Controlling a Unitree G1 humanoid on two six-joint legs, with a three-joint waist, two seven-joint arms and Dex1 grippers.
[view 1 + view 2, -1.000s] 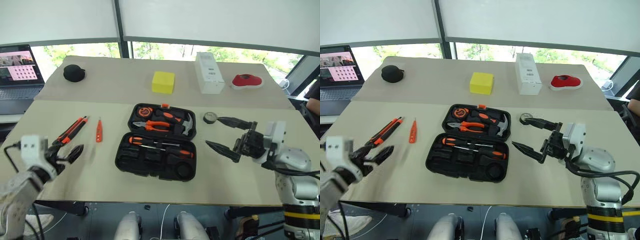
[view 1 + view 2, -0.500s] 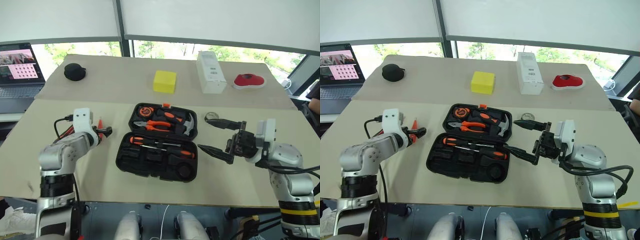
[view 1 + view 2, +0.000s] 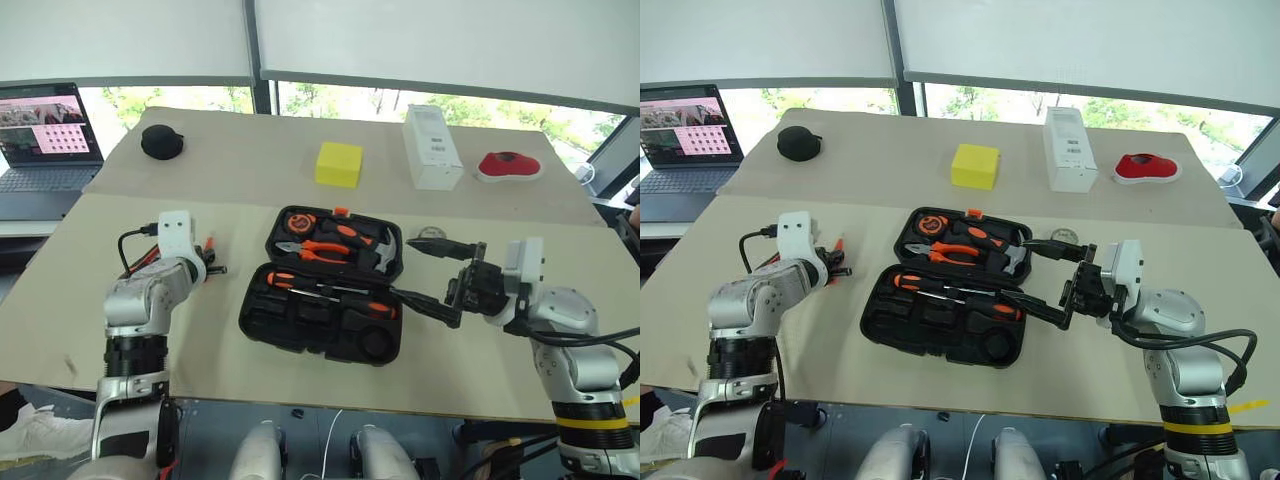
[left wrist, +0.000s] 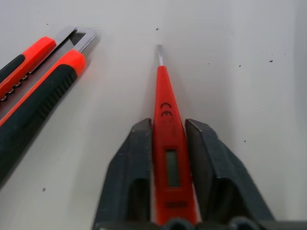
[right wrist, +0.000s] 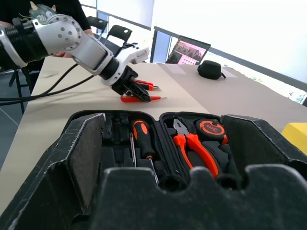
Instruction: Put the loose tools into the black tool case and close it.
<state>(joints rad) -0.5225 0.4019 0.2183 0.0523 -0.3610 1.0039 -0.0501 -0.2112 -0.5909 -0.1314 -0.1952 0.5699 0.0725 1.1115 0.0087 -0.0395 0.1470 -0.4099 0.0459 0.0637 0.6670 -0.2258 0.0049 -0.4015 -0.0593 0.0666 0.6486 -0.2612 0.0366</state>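
On the table, left gripper (image 4: 169, 143) pinching tester screwdriver (image 4: 167, 143), utility knife (image 4: 33, 91) cut off, right gripper (image 3: 435, 275) spread.

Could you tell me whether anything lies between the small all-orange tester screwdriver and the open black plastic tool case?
Nothing visible does. The small all-orange tester screwdriver sits between the left gripper fingers, and only bare beige tabletop separates it from the open black plastic tool case. The orange-and-black utility knife lies on its far side, away from the case.
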